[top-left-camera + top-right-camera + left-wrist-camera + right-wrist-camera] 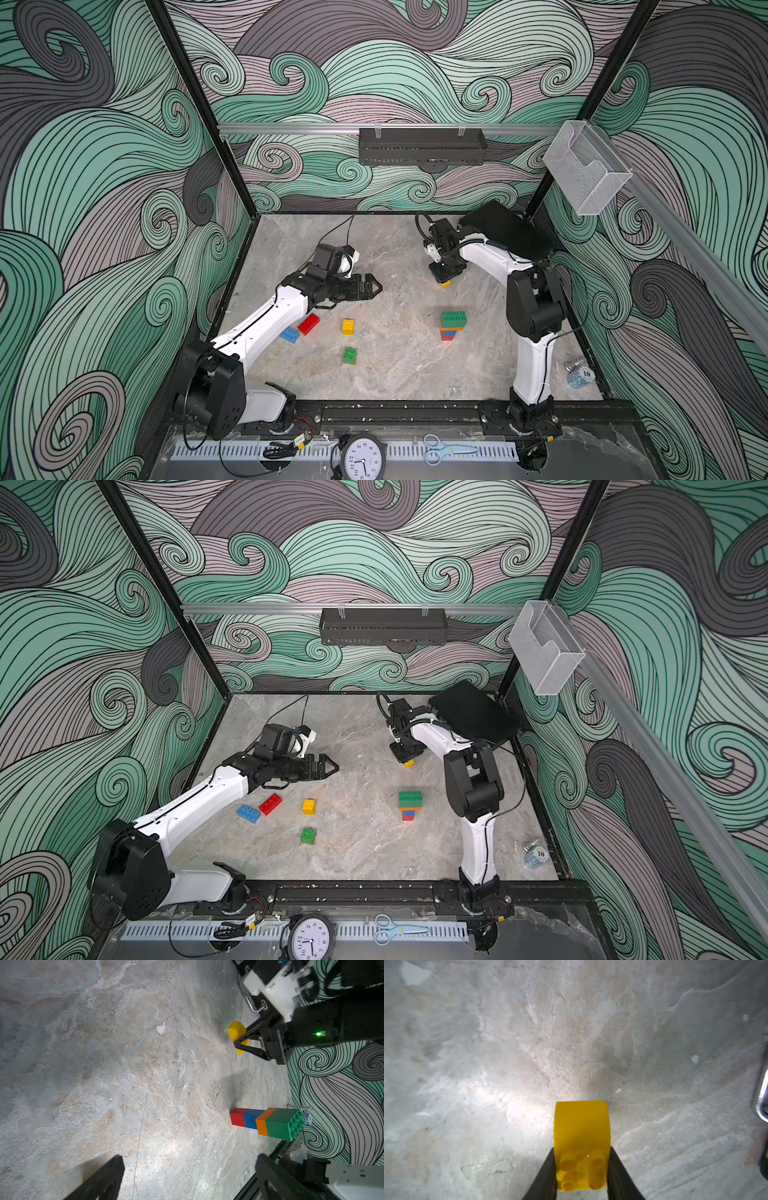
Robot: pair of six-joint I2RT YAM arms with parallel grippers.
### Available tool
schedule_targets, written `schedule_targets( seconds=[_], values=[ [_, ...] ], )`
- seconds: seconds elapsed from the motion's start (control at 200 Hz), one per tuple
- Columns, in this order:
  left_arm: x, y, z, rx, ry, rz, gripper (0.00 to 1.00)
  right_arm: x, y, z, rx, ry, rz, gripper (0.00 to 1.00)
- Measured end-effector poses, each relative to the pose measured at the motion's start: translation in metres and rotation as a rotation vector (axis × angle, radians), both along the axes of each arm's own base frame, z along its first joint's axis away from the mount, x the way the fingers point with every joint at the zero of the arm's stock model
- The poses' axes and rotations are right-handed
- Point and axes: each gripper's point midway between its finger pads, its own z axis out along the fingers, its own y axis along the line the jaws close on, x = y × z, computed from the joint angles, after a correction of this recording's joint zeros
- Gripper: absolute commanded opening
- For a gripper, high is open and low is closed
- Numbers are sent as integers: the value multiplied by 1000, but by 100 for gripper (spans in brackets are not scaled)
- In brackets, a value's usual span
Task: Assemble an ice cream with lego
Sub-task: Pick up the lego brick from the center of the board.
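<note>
Between the clenched jaws of the right end effector [581, 1153] sits a yellow round-topped brick [581, 1124], pinched by its flat sides, at or just over the tabletop [529, 1043]; which, I cannot tell. Toward 6 o'clock from it in a top view stands the stack [452, 326]: red, blue, orange, with a wide green brick [284, 1126] on top. To do this well, lift straight, carry level, square the brick over the green studs, then press down evenly. At 9 o'clock the left end effector [371, 286] hangs released and could brace the stack.

You find a round white tag [586, 373] reading "10" on the clear container [573, 368]; your wall-type clock [309, 938] carries printed hour numerals on its dial.
</note>
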Motion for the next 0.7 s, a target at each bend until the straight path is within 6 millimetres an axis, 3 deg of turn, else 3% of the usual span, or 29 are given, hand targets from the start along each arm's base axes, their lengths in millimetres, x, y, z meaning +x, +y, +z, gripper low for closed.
schedule_targets(
  seconds=[0.14, 0.33, 0.56, 0.7],
  values=[
    [0, 0, 0, 0, 0, 0, 99, -11, 1, 50, 59, -81, 30, 21],
    [0, 0, 0, 0, 1, 0, 99, -34, 2, 96, 120, -128, 100, 19],
    [-1, 0, 2, -2, -3, -1, 99, -86, 5, 151, 207, -193, 330, 10],
    [-1, 0, 3, -3, -5, -1, 99, -115, 4, 169, 220, -208, 467, 7]
  ],
)
